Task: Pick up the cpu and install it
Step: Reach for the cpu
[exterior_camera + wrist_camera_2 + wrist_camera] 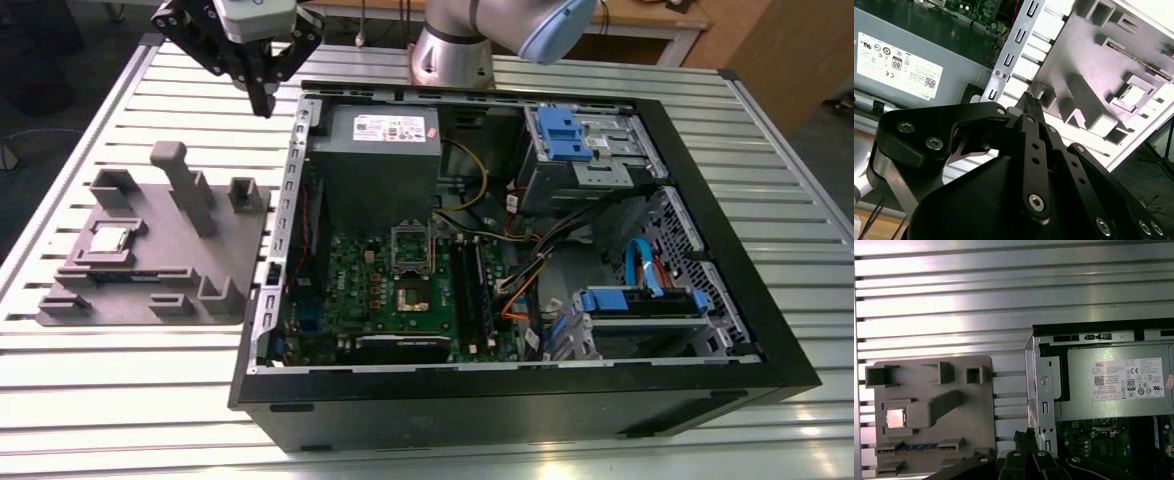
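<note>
You see shiny silver metal topping the cpu [107, 240], matt grey plastic fixture [227, 255], ribbed satin metal table [120, 390], matt black gripper [263, 100].

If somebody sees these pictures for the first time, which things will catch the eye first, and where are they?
First comes the open black computer case in the middle of the exterior view, with its green motherboard and grey power supply laid bare. On the exterior view's left, a grey holder tray carries the small shiny cpu. The gripper hangs over the slatted table, beside the case's corner by the power supply, holding nothing.
</note>
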Robot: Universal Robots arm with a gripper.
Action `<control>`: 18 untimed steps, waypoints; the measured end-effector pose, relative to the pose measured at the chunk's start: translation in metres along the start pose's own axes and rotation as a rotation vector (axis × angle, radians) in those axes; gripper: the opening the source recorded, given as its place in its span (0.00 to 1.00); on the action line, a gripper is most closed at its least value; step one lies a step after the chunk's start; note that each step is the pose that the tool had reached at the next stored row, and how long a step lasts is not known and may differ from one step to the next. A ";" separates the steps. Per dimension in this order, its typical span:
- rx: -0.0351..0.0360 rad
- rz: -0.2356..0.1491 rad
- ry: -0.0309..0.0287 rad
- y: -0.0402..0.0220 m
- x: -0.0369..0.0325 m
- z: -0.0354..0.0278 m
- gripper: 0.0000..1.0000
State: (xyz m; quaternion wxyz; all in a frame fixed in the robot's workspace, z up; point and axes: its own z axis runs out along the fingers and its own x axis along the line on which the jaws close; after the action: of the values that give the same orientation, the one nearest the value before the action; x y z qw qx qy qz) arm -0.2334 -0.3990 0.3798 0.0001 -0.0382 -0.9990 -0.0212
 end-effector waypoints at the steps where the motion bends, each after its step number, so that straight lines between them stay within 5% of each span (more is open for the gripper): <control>1: 0.0000 0.000 0.0001 -0.0001 0.0009 0.0001 0.10; 18: 0.0001 0.000 0.0014 -0.0014 0.0170 0.0014 0.10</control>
State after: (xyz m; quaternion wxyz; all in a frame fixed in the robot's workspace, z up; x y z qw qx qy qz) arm -0.2504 -0.3989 0.3784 0.0008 -0.0382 -0.9990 -0.0212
